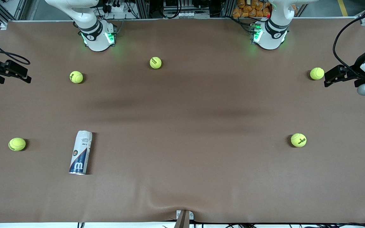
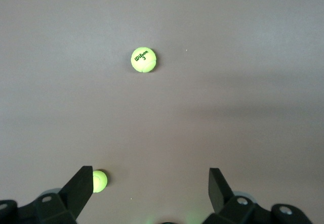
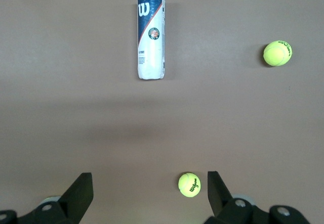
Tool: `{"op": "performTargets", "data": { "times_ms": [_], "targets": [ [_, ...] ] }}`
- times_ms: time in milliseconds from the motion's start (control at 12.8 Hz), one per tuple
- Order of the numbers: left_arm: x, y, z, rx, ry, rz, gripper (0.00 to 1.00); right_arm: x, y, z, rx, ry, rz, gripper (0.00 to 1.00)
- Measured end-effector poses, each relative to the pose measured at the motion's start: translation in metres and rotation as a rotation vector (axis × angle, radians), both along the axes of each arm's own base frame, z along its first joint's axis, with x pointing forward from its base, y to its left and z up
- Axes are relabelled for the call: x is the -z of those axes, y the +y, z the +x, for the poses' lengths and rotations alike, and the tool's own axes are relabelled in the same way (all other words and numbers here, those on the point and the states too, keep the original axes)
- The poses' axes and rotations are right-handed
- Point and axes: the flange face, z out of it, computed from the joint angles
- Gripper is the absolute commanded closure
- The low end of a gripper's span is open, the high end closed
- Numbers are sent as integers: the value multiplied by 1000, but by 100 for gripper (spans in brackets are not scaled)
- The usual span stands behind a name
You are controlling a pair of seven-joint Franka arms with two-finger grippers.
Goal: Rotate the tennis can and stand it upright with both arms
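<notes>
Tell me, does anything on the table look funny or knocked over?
Yes. The tennis can lies flat on its side instead of standing up, toward the right arm's end of the table. Five tennis balls sit scattered loose around it. Nothing looks broken or spilled.

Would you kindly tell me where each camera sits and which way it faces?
Front view: high across the table, facing both arm bases; left hand and right hand wait open at the table ends.
Left wrist view: looks down past its fingers at two tennis balls.
Right wrist view: looks down at the lying tennis can, which the front view shares.
</notes>
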Motion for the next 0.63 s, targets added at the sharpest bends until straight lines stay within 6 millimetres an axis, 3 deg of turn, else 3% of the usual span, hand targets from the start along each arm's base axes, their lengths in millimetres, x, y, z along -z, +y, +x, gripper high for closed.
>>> {"op": "performTargets", "data": {
  "times_ms": [625],
  "targets": [
    [-4, 4, -1, -8, -6, 0, 0, 17, -9, 6, 16, 35, 2, 0]
  ]
}}
